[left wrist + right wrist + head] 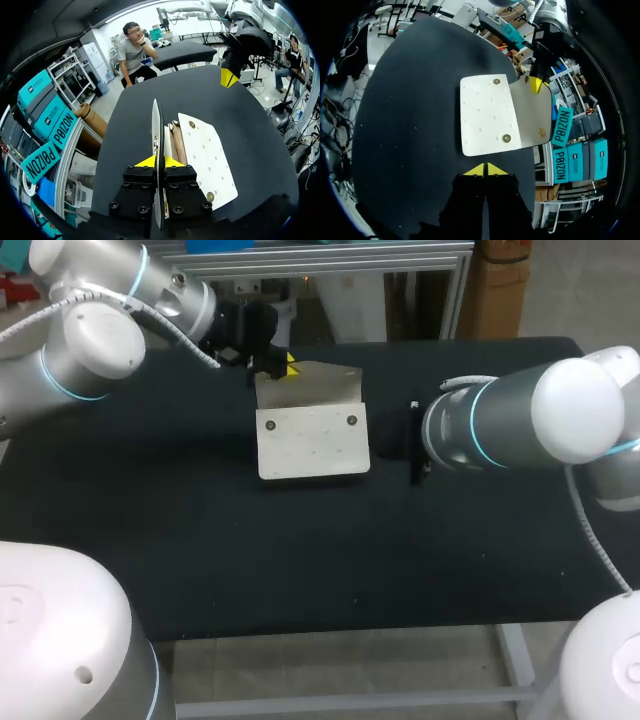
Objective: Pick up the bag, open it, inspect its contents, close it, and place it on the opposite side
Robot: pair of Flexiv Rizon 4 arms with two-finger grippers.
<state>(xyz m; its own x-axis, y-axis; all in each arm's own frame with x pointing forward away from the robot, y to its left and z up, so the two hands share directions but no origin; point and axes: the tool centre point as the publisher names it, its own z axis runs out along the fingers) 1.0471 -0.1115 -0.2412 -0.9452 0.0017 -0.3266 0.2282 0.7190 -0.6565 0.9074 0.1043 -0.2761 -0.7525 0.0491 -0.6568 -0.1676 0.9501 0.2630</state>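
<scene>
The cream bag (313, 443) is held up over the middle of the black table (200, 540). Its flap (308, 385) is raised on the far side, and the left gripper (157, 162) is clamped on the flap's edge. The opening step is not done yet, with the pocket still to be pulled open for inspection. The right gripper (485, 170) waits just right of the bag, not touching it, fingers together and empty. Opening the bag, inspecting it, closing it and carrying it to the opposite side remain.
</scene>
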